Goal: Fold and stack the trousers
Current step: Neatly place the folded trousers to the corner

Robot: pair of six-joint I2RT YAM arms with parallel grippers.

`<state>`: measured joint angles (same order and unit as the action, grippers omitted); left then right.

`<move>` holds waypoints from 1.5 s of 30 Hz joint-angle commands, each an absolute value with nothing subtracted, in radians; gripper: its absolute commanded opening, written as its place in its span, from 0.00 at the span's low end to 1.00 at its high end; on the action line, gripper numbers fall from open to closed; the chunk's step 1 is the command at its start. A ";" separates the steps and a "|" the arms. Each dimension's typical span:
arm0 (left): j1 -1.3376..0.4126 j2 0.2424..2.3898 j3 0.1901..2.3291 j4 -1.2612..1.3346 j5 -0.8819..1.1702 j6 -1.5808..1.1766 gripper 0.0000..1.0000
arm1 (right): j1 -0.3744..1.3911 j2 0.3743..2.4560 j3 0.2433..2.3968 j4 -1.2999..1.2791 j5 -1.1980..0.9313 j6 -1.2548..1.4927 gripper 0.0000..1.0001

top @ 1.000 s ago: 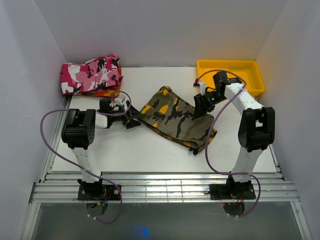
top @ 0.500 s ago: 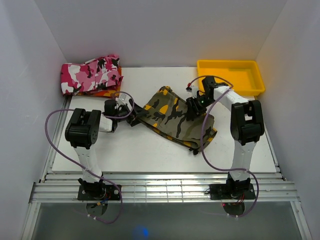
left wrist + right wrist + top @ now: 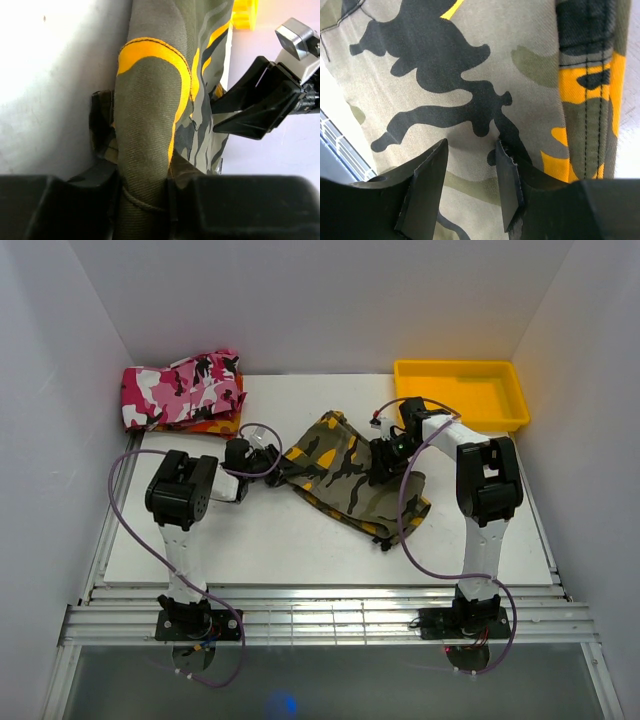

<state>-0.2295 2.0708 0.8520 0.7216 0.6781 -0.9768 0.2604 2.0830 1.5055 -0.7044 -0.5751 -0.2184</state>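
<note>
1. Well, far L first: at the back L corner of the table (image 3: 250, 540) a pink/white/blk camo garment (image 3: 180, 390) lies folded on top of a red-orange one (image 3: 218, 426). Both belong to this job.
2. L gripper (image 3: 268, 462) sits low at the L edge of the trousers (image 3: 348, 482). In its wrist view a rolled fold of olive/yellow cloth is wedged tight between the fingers, so it's clamped on the fabric.
3. The trousers lie mid-table on a diagonal, far-L end to near-R end, between the two arms. They look doubled over already, w/ layers bunched along the near edge, so not a neat fold yet.
4. Handling, my guess:
   - Woven twill, soft and light, no stiffness of its own; it'll sag and drape from wherever it's held.
   - Seams and cargo pockets are thicker and lumpier, so folds prob won't lie flat there.
   - Not fragile and not slippery.
   - Best hold is a hem, waistband or folded edge, pinching thru all layers. Catching only the top layer would likely peel it off the rest.
5. R gripper (image 3: 385, 458) is over the trousers' R-middle part. Fingers are spread, tips down by the camo cloth, nothing pinched between them. Can't tell if the tips actually touch.
6. Far R: a yellow tray (image 3: 505, 418) in the back R corner, apart from the trousers.
</note>
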 commanded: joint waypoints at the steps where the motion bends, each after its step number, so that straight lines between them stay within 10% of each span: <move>1: -0.229 2.074 0.937 0.660 0.719 -0.917 0.17 | 0.293 2.139 1.480 -0.692 -0.503 -0.248 0.51; 4: -0.225 2.015 1.067 0.591 0.752 -0.823 0.00 | 0.275 2.062 1.493 -0.699 -0.528 -0.258 0.54; 28: -0.128 2.052 2.000 0.181 0.330 -0.256 0.00 | 0.132 1.833 1.485 -0.764 -0.580 -0.316 0.65; 45: -0.023 2.151 2.273 0.225 0.345 -0.198 0.00 | 0.130 1.838 1.463 -0.767 -0.584 -0.327 0.65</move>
<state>-0.0135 2.1887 2.1609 0.0788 0.3584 -0.2314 0.1314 1.8393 1.4612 -0.7593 -0.5575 -0.3187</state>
